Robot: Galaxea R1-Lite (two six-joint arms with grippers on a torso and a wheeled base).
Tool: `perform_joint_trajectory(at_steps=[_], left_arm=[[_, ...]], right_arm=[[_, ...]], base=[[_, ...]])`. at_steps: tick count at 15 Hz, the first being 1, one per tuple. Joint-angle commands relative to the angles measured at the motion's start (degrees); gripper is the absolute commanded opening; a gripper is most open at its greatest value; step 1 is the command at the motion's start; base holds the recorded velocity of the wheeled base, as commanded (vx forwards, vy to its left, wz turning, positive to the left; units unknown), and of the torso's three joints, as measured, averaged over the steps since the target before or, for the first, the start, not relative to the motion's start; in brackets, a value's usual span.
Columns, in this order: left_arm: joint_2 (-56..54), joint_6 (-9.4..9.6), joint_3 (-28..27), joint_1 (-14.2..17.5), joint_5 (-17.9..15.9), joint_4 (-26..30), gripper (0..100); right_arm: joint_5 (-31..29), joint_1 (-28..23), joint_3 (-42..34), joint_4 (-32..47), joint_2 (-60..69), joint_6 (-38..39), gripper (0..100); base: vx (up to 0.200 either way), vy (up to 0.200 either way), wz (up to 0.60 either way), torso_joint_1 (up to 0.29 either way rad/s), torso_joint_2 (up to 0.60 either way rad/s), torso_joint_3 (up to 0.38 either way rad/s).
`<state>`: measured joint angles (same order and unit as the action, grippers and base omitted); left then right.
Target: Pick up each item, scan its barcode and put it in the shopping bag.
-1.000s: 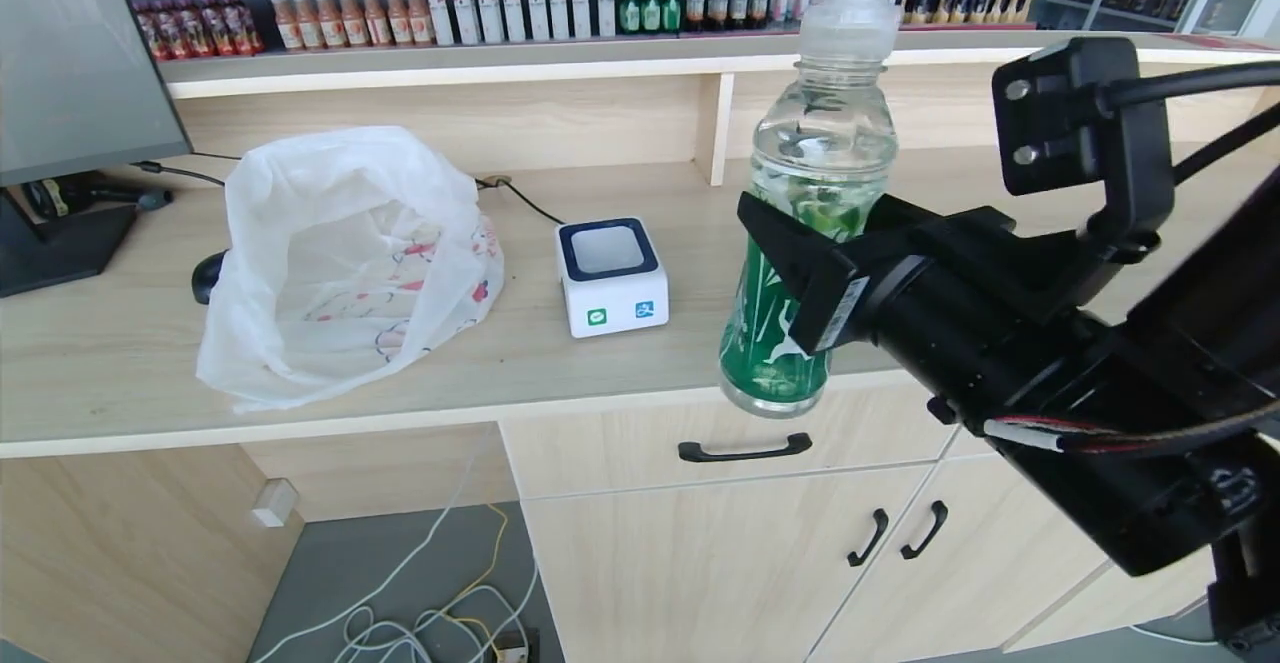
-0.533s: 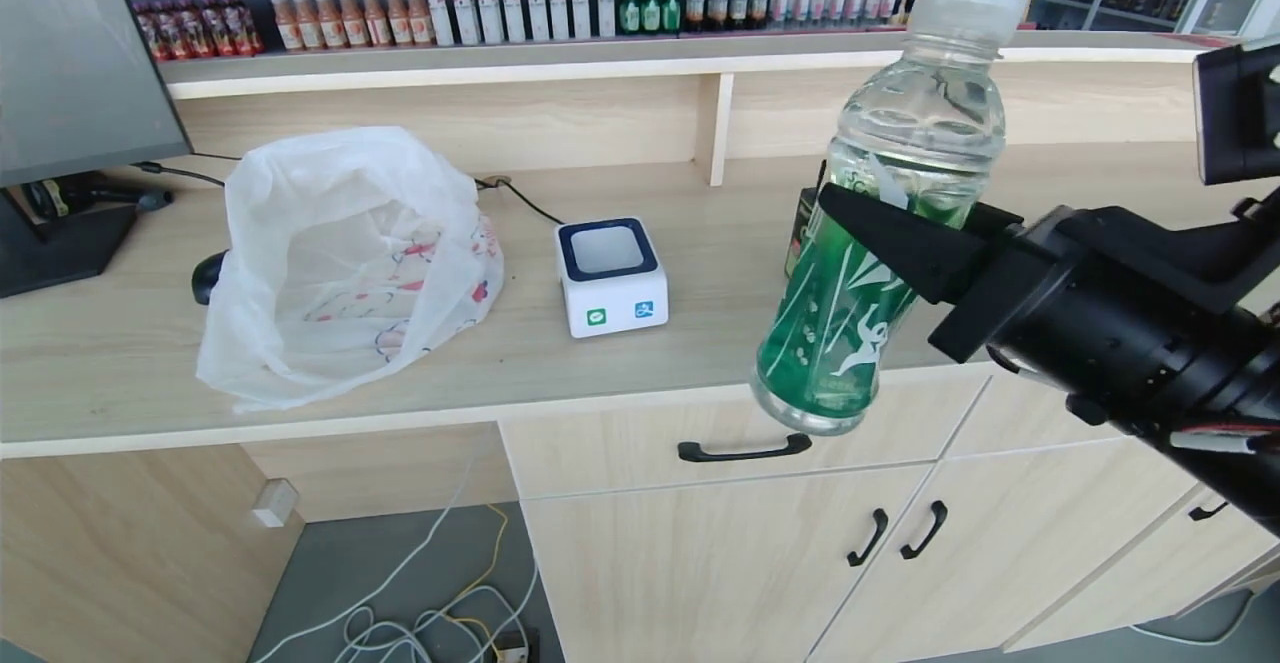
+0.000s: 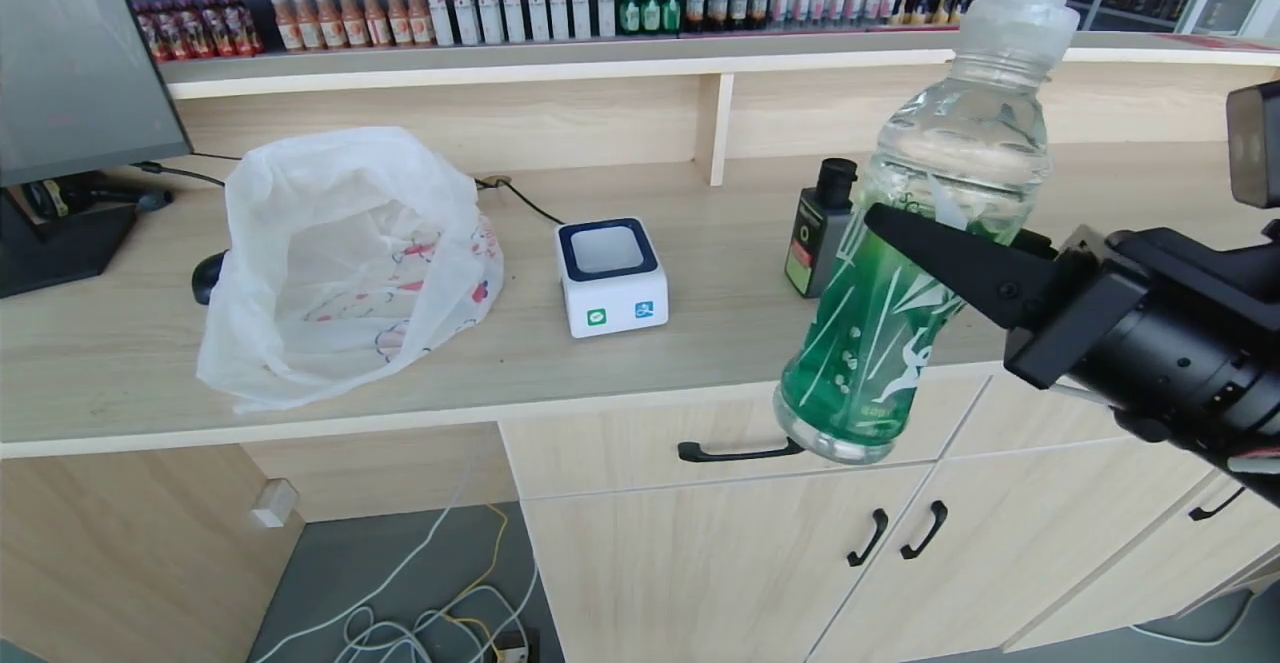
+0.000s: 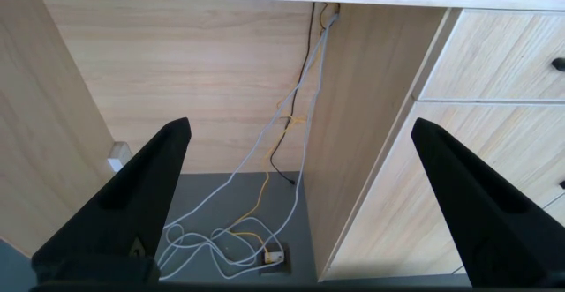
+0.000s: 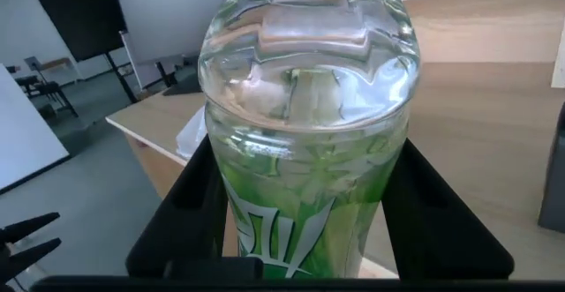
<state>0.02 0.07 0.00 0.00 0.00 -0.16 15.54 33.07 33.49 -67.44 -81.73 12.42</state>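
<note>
Bottle (image 3: 870, 343) farther right, clamped in right pincer (image 3: 905, 243), before wooden counter (image 3: 120, 343) and drinks shelf (image 3: 450, 48); left pincer (image 4: 300, 131) agape.

Green-labelled clear bottle (image 3: 900, 273), white bag (image 3: 340, 263)

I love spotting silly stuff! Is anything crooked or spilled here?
Just one thing: the green drink bottle leans sideways in the air, because the right gripper is holding it at a tilt. Its cap is on. Nothing looks spilled or broken on the counter.
</note>
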Motion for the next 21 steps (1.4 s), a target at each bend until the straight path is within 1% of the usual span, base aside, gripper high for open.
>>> perform_joint_trajectory(at_steps=[1,4,5,6,9,10,12,15,16,18,21], left_arm=[[-0.02,0.01,0.0,0.0,0.0,-0.02,100],[-0.02,0.01,0.0,0.0,0.0,-0.02,100],[-0.02,0.01,0.0,0.0,0.0,-0.02,100],[-0.02,0.01,0.0,0.0,0.0,-0.02,100],[-0.02,0.01,0.0,0.0,0.0,-0.02,100],[-0.02,0.01,0.0,0.0,0.0,-0.02,100],[-0.02,0.01,0.0,0.0,0.0,-0.02,100],[-0.02,0.01,0.0,0.0,0.0,-0.02,100],[-0.02,0.01,0.0,0.0,0.0,-0.02,100],[-0.02,0.01,0.0,0.0,0.0,-0.02,100],[-0.02,0.01,0.0,0.0,0.0,-0.02,100]], right_arm=[[0.01,4.02,-1.93,0.03,-0.28,-3.19,0],[-0.07,7.53,-4.57,-0.06,-0.28,-13.74,0],[-0.07,8.06,-4.84,-0.06,-0.28,-15.59,0],[-0.34,10.87,-5.54,0.03,-0.28,-21.91,0],[-4.21,17.82,-5.19,0.03,-2.91,-34.13,0],[-6.75,19.4,-4.22,0.03,-3.79,-37.47,0],[-14.4,21.77,-4.4,0.03,-4.23,-42.92,0],[-28.99,29.51,-3.25,0.03,-4.76,-48.98,0],[-31.98,32.05,-3.08,-0.06,-5.2,-51.18,0],[-35.14,34.69,-2.99,-0.33,-5.02,-56.63,0],[-35.67,35.66,-4.04,-2.0,-5.2,-66.21,0]], base=[[0.0,0.0,0.0,0.0,0.0,0.0],[0.0,0.0,0.0,0.0,0.0,0.0],[0.0,0.0,0.0,0.0,0.0,0.0],[0.0,0.0,0.0,0.0,0.0,0.0],[0.0,0.0,0.0,0.0,0.0,0.0],[0.0,0.0,0.0,0.0,0.0,0.0],[0.0,0.0,0.0,0.0,0.0,0.0],[0.0,0.0,0.0,0.0,0.0,0.0],[0.0,0.0,0.0,0.0,0.0,0.0],[0.0,0.0,0.0,0.0,0.0,0.0],[0.0,0.0,0.0,0.0,0.0,0.0]])
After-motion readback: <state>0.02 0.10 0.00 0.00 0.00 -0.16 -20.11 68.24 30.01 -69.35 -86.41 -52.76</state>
